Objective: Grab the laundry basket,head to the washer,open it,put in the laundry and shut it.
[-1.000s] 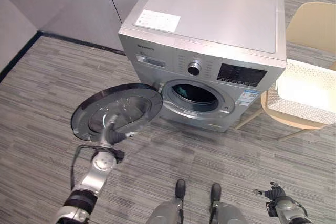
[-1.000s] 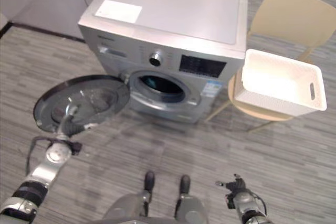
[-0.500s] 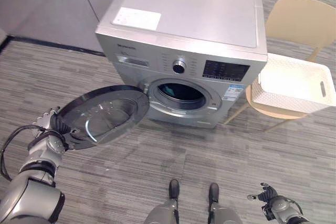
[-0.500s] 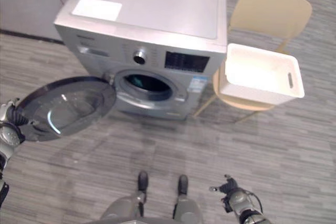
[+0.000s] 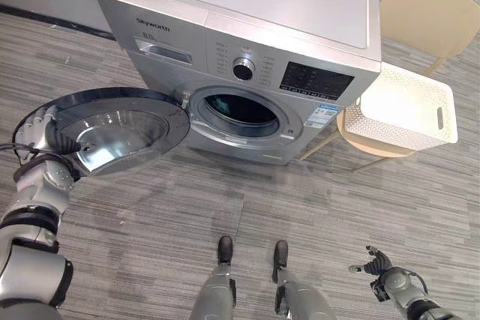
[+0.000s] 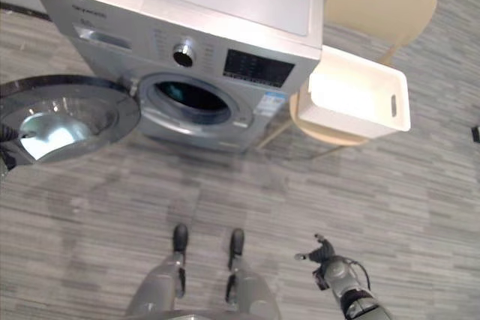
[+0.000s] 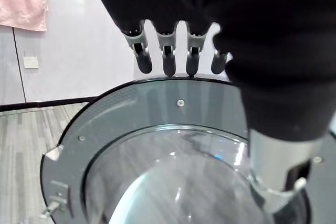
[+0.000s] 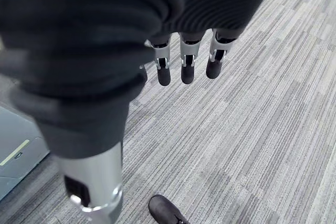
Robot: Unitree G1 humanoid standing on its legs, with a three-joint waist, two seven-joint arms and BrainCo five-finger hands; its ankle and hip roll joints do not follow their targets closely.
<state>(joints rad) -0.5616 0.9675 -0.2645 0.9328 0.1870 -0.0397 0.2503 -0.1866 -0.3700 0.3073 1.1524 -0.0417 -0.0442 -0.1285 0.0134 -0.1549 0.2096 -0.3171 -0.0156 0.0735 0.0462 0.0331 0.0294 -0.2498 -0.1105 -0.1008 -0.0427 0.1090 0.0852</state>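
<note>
Left robot hand [image 5: 46, 134] shifted to open washer door [image 5: 112, 127] rim.

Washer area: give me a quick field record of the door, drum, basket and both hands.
washer: silver front-loader
door: swung wide open on its left hinge
drum opening: uncovered, dark inside, something teal just visible
laundry basket: white, on the beige chair right of the washer, looks empty
left hand: open, straight fingers at the door's outer rim
right hand: open, low over the floor, holding nothing
</note>
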